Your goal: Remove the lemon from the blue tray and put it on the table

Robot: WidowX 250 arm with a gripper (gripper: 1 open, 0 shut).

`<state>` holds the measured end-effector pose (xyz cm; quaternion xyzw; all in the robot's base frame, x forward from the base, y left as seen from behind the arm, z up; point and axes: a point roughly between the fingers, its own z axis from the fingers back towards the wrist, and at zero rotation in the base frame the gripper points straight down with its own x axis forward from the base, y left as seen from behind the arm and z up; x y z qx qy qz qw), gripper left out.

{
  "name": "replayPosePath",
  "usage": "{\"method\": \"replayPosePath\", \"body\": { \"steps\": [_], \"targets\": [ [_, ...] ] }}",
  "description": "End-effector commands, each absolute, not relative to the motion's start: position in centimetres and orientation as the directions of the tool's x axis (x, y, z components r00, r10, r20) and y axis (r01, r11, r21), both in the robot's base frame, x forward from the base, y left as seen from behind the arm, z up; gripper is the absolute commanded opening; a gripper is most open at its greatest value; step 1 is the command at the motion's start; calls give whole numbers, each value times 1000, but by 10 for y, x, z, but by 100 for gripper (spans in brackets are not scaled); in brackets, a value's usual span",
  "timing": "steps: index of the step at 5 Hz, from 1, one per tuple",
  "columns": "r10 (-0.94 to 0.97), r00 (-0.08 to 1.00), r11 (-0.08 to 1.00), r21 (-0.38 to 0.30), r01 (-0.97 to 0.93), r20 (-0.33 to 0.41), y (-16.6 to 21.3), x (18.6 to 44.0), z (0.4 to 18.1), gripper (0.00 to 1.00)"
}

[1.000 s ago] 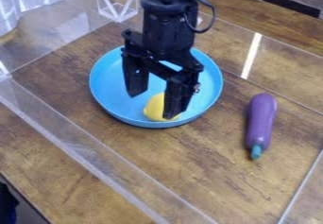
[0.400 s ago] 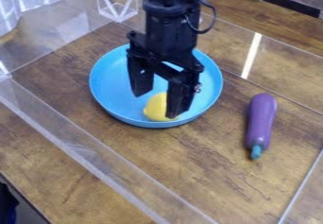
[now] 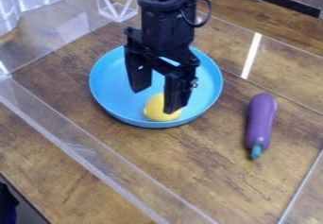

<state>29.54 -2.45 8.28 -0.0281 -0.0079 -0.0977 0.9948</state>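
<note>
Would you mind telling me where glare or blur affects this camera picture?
In the camera view, bright streaks of glare lie on the table beside the blue tray and along the acrylic panels; the whole picture is soft, with the eggplant lacking fine detail.

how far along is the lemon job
Done: the open end effector is above the tray, fingers over the lemon. In hand: nothing gripped yet. Left: lower, close, lift, set the lemon on the table.

Robot lab test cell: wood-plank table [image 3: 151, 171] fenced by clear acrylic panels [image 3: 76, 138], toy-like eggplant [image 3: 259, 124]
</note>
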Motion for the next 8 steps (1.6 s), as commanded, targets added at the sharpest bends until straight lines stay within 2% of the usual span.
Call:
{"method": "replayPosePath", "body": {
  "steps": [1, 8],
  "targets": [
    [-191, 976, 979, -50, 196, 101, -20, 300, 104, 100],
    [-208, 967, 970, -95, 223, 147, -16, 307, 102, 100]
  ]
}}
